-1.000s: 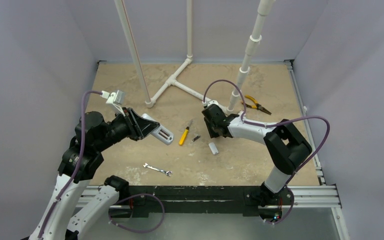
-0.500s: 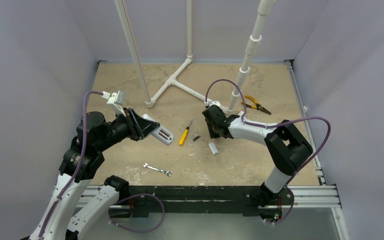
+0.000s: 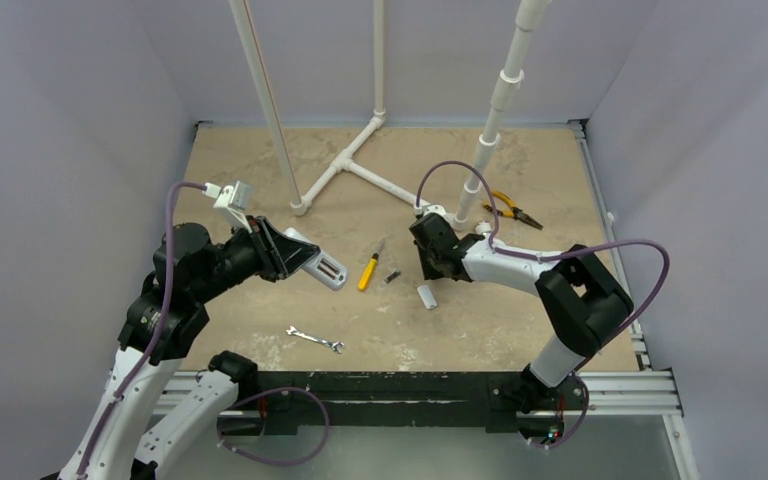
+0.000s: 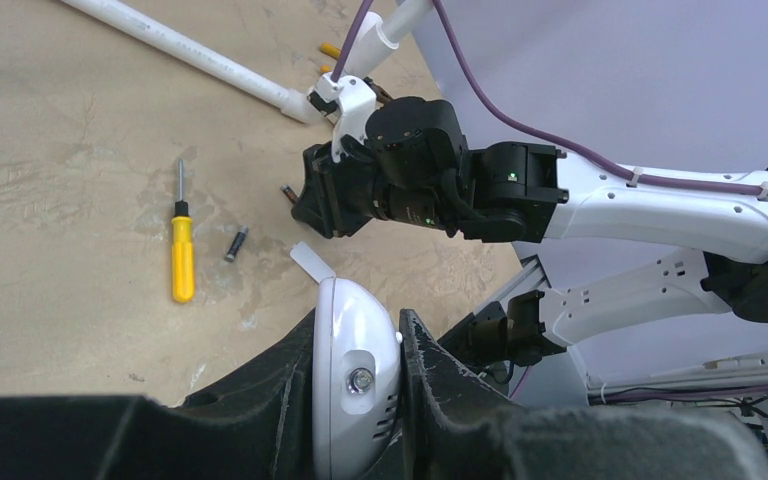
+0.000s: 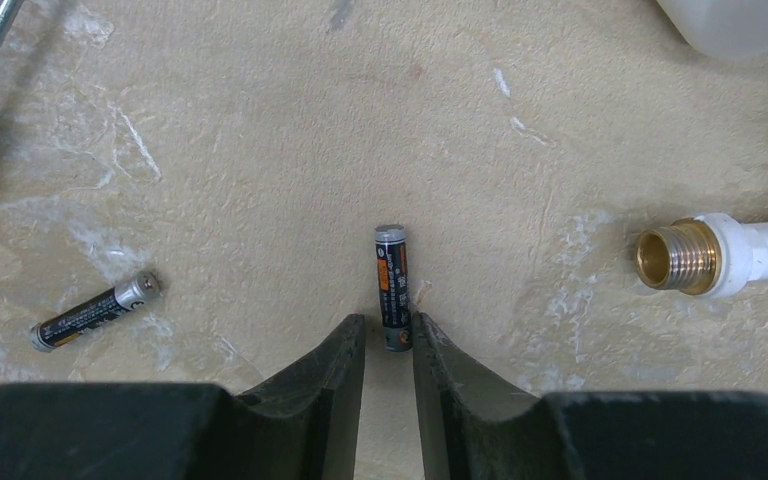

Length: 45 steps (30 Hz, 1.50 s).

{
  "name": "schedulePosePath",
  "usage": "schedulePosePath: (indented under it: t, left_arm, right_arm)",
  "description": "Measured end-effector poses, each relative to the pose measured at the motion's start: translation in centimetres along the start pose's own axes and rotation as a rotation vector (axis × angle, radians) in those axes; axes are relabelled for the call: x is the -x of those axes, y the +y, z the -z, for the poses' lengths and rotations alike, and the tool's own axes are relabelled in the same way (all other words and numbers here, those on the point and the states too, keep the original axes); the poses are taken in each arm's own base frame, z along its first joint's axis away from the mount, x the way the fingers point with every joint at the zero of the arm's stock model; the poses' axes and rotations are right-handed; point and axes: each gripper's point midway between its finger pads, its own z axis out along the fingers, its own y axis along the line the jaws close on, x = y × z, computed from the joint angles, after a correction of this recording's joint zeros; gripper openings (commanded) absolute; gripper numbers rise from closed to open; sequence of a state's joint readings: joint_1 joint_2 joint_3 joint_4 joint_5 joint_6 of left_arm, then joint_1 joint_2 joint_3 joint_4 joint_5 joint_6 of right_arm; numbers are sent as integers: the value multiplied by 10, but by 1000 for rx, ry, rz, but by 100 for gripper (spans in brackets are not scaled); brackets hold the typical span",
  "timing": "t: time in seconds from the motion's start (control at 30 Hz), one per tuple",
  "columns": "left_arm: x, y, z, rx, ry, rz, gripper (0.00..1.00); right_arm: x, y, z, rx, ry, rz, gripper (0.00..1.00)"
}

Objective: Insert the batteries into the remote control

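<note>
the left gripper (image 4: pixel 357 325) is clamped on the remote control (image 4: pixel 352 390), held up off the table (image 3: pixel 240 165), while the right gripper (image 5: pixel 388 330) sits low, its fingers closely flanking one end of a battery (image 5: pixel 391 275), though i cannot tell whether they pinch it, with a second battery (image 5: pixel 95 312) lying apart.

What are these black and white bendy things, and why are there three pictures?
That is a robot: a left arm and a right arm bolted to a table. One picture looks down from above. The other two come from little cameras on the wrists. The left gripper pinches a white remote control. The right gripper has its jaws either side of a battery lying on the table, not pinched yet. Also lying there: another battery, a yellow screwdriver, a wrench, pliers and white pipes.
</note>
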<state>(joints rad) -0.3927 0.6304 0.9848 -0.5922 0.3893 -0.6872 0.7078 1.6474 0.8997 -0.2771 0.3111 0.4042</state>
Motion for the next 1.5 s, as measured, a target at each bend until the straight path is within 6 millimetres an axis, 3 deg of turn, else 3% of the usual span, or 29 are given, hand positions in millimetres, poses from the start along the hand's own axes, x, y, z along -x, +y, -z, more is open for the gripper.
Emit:
schedulePosePath:
  t: [0.3,0.63,1.0,1.13,1.33,1.5]
  left_arm:
    - [0,0,0,-1,0,0,0]
    - [0,-1,0,-2,-2,0,0]
    - [0,0,0,1,1,0,0]
    - [-1,3,0,13,12,-25,0]
    - [2,3,3,12,-1,-81,0]
    - [4,-14,3,-111,-43,-131,0]
  right_arm:
    - [0,2,-1,21,4,-8,21]
    - [0,3,-2,35,8,1,0]
    - [1,2,2,60,-7,41,0]
    - [-8,-3,17,60,-7,104,0]
    - [13,35,66,182,-200,196,0]
    - [29,30,108,273,-408,152,0]
